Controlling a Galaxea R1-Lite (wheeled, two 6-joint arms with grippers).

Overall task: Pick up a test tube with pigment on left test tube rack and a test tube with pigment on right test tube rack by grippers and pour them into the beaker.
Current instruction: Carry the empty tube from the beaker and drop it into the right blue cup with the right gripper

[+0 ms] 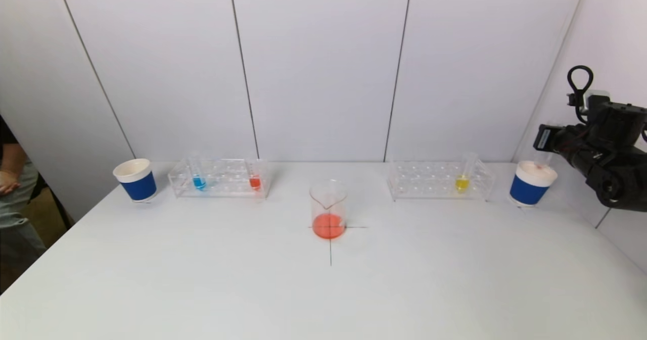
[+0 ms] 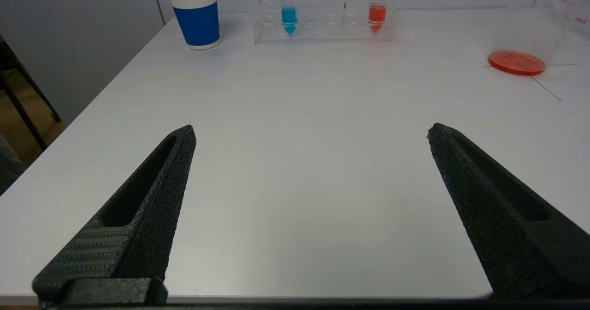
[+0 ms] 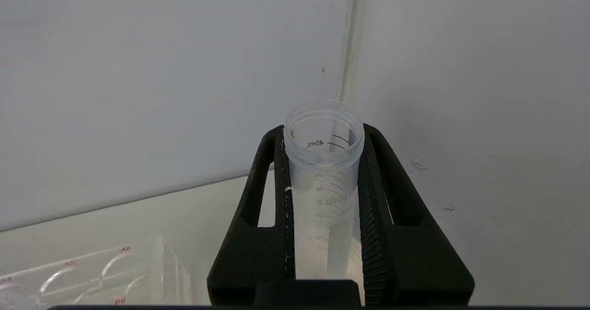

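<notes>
A: How much room is there on the desk (image 1: 202,279)?

B: Plenty. The whole near half is bare white, and the racks and cups sit in a row along the far edge by the wall panels. A person stands just off the desk's left edge.

A: And the containers?

B: The beaker (image 1: 328,209) stands in the middle on a drawn cross, with a shallow layer of orange-red liquid in it. The left test tube rack (image 1: 220,178) holds a blue tube (image 1: 198,176) toward its left end and a red tube (image 1: 255,176) at its right end, both upright. The right test tube rack (image 1: 438,180) holds one yellow tube (image 1: 463,176) toward its right end. A blue paper cup (image 1: 136,179) stands left of the left rack, and a second blue cup (image 1: 530,182) right of the right rack.

A: The jaws?

B: The left gripper (image 2: 311,132) hovers well above the near left part of the desk, jaws spread wide with nothing between them. The right gripper (image 3: 322,199) is at the far right, above the second cup, jaws clamped on a clear empty test tube (image 3: 325,181) held upright, open mouth upward.
</notes>
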